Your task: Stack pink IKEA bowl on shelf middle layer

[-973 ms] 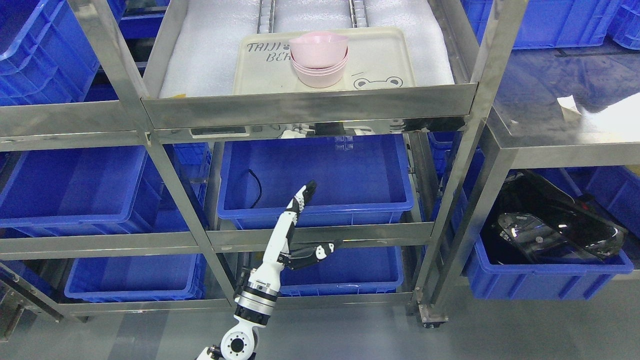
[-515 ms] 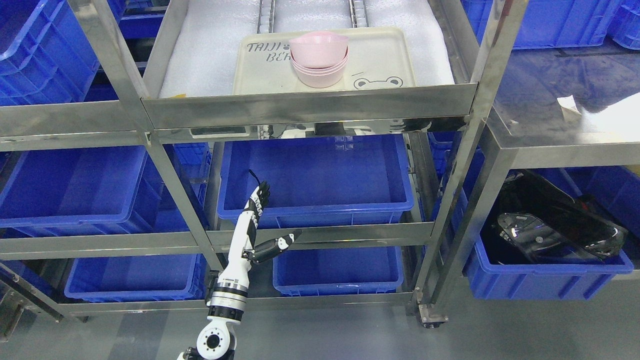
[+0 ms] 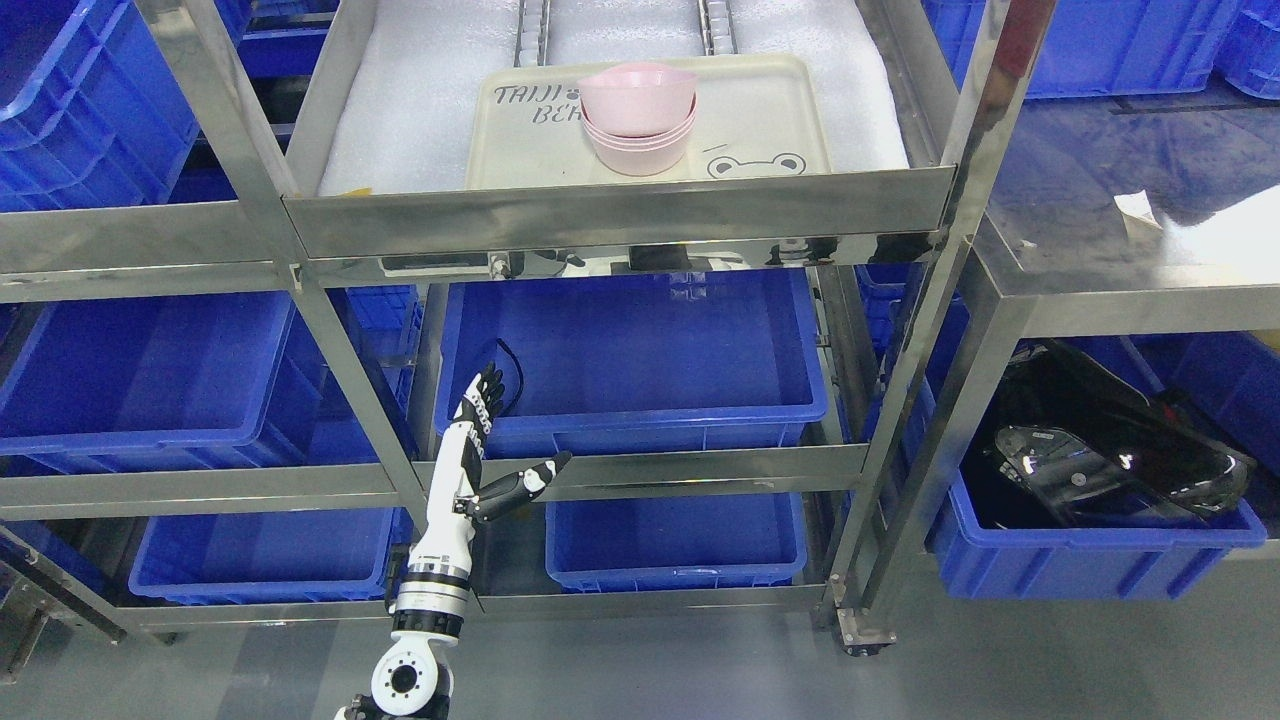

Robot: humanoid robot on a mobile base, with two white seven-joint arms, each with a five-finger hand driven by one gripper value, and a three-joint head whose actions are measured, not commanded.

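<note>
The pink bowls stand nested in one stack on the cream tray, which lies on the white padded layer of the steel shelf. The top bowl sits a little crooked in the stack, so a shake of the frame could make it slide.

The left robot hand is low, in front of the blue bin under that layer. Its fingers are stretched out with the thumb to the side, and it holds nothing. The right arm is not in view.

I judge the stacking is done. The risk now is the arm itself: it is close to the steel rail and the shelf post, and a careless move could hit them and shake the bowls. The black cable in the bin is just beside the fingers and could catch on them.
</note>
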